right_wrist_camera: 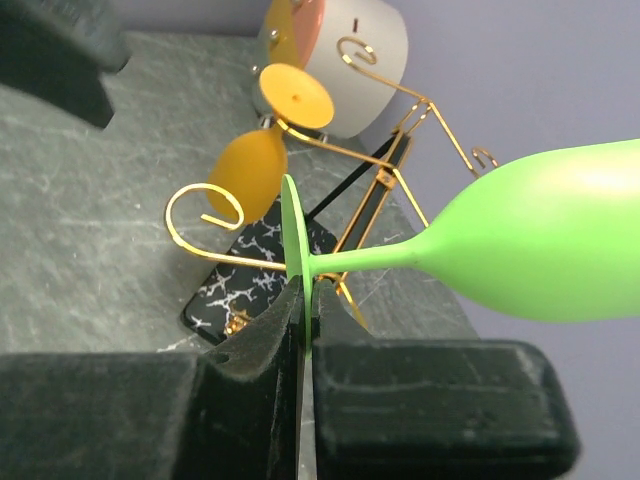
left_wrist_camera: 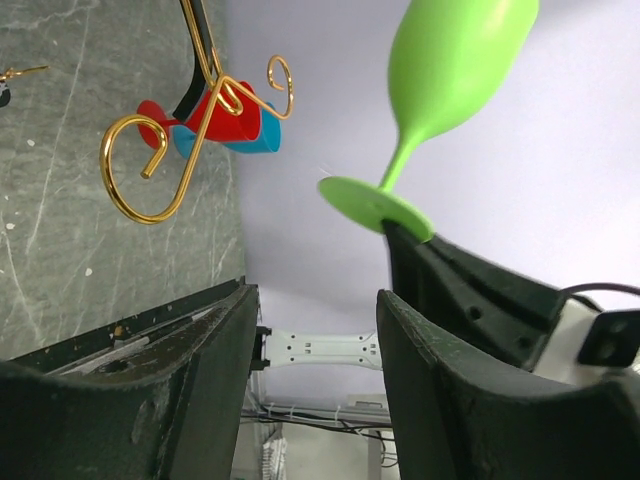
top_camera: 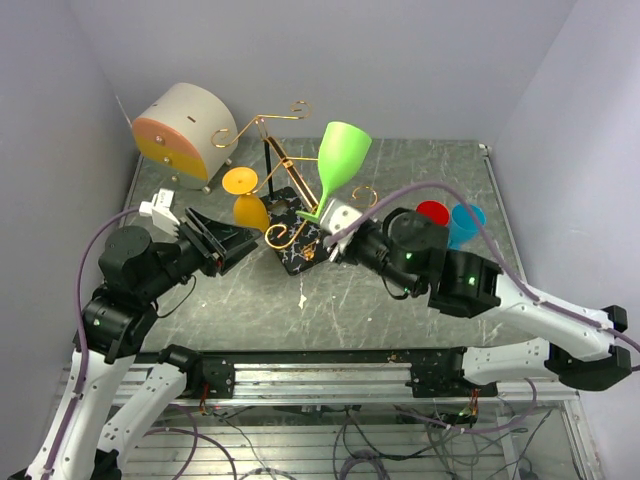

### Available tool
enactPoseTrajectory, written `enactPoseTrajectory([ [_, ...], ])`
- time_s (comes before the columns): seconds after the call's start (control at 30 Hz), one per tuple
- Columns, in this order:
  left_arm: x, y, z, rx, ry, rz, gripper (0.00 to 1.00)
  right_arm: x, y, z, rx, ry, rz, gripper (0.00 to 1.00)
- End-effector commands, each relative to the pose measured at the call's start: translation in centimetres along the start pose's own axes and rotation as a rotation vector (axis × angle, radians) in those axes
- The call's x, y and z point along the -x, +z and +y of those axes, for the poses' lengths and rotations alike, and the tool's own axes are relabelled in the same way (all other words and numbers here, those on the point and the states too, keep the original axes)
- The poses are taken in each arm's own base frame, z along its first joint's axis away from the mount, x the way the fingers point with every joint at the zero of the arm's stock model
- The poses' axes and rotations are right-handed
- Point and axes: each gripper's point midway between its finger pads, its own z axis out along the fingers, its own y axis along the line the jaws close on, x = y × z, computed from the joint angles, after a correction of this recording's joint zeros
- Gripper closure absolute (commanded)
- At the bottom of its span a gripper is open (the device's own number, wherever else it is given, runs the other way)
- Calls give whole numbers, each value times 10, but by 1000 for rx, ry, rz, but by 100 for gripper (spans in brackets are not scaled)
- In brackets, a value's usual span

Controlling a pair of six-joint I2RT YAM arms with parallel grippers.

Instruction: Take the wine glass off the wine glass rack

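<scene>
Two arms faced a wire rack on a grey veined table (top_camera: 420,300). At far left stood a round beige-and-orange drawer box (top_camera: 183,133). The left claw (top_camera: 240,245) was held high before the rack, its fingers (left_wrist_camera: 150,400) spread apart and gripping nothing. An orange wine glass (top_camera: 250,210) hung upside down from a left arm of the rack (top_camera: 268,135), foot above bowl. The rack stood at centre, with gold scroll-ended wires, a black post and a black white-veined base (top_camera: 300,255). Just right of the post, the green wine glass (top_camera: 340,155) was held tilted, bowl raised toward the back wall. In the left wrist view it hung apart from the nearest gold scroll. The right claw (right_wrist_camera: 303,300) was clamped on the rim of its foot (right_wrist_camera: 292,230). Farther right, a red cup (top_camera: 432,212) and a blue cup (top_camera: 467,222) stood side by side.
</scene>
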Motion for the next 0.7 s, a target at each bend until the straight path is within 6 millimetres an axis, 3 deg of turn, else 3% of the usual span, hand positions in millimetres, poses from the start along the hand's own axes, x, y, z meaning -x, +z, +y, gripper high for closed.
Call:
enactPoseTrajectory([
  [0.0, -2, -7, -13, -38, -37, 1, 39, 9, -3, 3, -64, -83, -61, 100],
  [0.27, -10, -7, -12, -63, -105, 42, 39, 23, 2, 46, -58, -143, -126, 100],
  [0.5, -16, -9, -13, -81, -129, 73, 39, 40, 11, 66, -102, -217, -164, 100],
  [0.67, -18, -13, -15, -97, -148, 79, 39, 42, 19, 83, -102, -274, -162, 100],
])
